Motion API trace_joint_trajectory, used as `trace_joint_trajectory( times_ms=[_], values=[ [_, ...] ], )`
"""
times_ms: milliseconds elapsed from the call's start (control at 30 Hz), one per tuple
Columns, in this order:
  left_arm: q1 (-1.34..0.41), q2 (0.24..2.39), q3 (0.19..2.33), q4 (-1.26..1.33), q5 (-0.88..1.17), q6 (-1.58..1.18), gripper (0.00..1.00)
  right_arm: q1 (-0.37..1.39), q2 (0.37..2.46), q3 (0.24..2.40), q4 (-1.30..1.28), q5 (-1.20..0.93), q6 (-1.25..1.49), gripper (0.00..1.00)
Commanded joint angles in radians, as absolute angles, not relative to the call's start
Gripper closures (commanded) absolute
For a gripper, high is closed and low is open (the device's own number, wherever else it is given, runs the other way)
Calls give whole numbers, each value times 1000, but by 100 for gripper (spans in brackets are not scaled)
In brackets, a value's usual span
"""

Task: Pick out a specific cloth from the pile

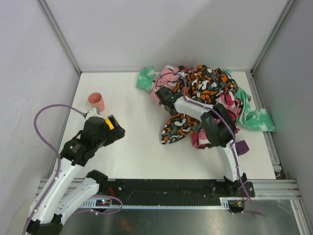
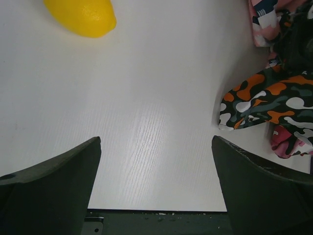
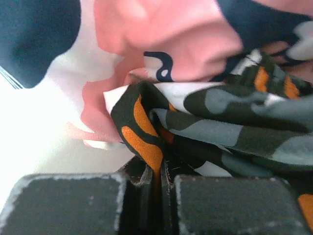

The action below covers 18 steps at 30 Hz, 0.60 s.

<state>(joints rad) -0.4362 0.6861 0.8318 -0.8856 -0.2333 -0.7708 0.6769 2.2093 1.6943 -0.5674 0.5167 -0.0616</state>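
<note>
Top view: the right gripper (image 1: 163,92) is reaching into the left edge of the pile (image 1: 210,90), which is heaping up at the far right of the table (image 1: 142,147). I am seeing its tips sunk in cloth here, so I cannot read the grip from this angle. The left gripper (image 1: 119,128) is hovering over bare table on the left, well apart from the pile. A pink cup (image 1: 96,102) is standing just beyond it. A mint green cloth (image 1: 259,120) is trailing off the pile's right side.

Left wrist view: its fingers (image 2: 54,186) are standing wide apart, released, gripping nothing, over bare table. A yellow rounded object (image 2: 80,17) is lying at the upper left. A lobe of the camouflage cloth (image 2: 264,103) is spilling in from the right.

Right wrist view: I am seeing the two pads (image 3: 68,200) pressing together, clenched on a fold of the orange, black and white camouflage cloth. A pink and navy cloth (image 3: 171,44) is bunching just above that fold, touching it.
</note>
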Motion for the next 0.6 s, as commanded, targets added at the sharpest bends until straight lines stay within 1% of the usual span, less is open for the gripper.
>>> trace_joint_trajectory(
  times_ms=[0,167,300,400,567],
  values=[
    [-432,677,831,-873,-262,-785,0,671,1981,1741,-539,518,-115,100],
    [-430,692,842,-872,-263,-786,0,644,1803,1801,-538,447,-151,100],
    [-431,719,867,-867,-266,-788,0,548,1698,1811,-545,409,-135,100],
    [-432,745,891,-858,-264,-786,0,413,1623,1781,-557,362,-72,100],
    [-431,799,911,-818,-244,-780,0,81,1502,1588,-517,117,102,100]
  ],
)
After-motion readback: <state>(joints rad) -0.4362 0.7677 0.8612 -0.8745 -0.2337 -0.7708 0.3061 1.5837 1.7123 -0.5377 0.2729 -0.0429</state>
